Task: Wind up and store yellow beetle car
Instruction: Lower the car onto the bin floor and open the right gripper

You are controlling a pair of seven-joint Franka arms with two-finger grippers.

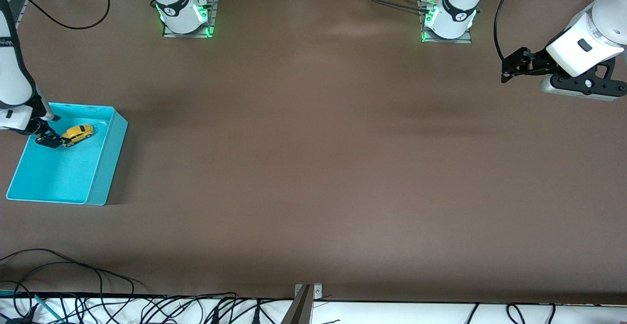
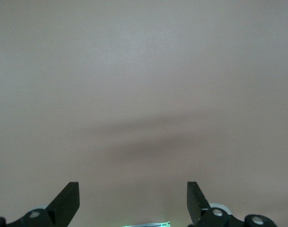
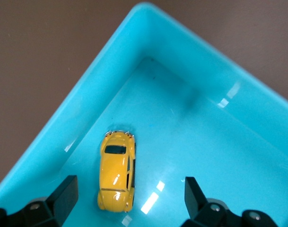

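Fingers (image 3: 65, 194) of both grippers spread; right wrist view shows yellow beetle car (image 3: 117, 171) lying free in turquoise bin (image 3: 238, 90).

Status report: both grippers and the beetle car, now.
Right gripper open, above the turquoise bin. Yellow beetle car released, lying on bin floor below its fingers. Left gripper open, waiting over bare table. Nothing obstructing.

Bright, even light falls from above. White glare spots shine on the turquoise bin (image 3: 238, 90), and soft gray shadows lie on the brown table (image 1: 313, 167). The pictures look sharp.
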